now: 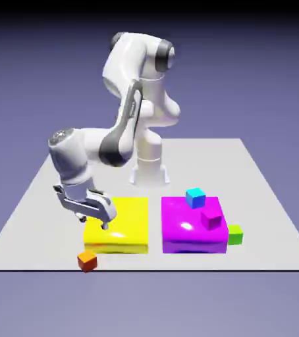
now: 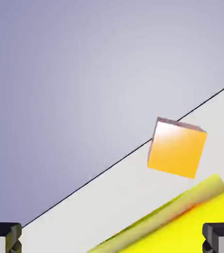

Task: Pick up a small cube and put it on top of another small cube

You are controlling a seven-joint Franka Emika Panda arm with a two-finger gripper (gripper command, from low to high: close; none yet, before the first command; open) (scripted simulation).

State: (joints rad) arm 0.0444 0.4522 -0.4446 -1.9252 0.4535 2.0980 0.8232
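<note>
Open grey two-finger end effector, left of centre in the exterior view, above the yellow block.
Yellow flat square block beneath; small orange-topped, red-sided cube at lower left, by the pale grey tabletop's front edge.

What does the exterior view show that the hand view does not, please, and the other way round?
Only the exterior view: the purple block, the cyan cube, the magenta cube, the green cube and the arm's base.
Only the hand view: the claw plainly wide open, with nothing between its fingertips.
Both: the small orange-topped cube, the yellow block and the table's edge.
</note>
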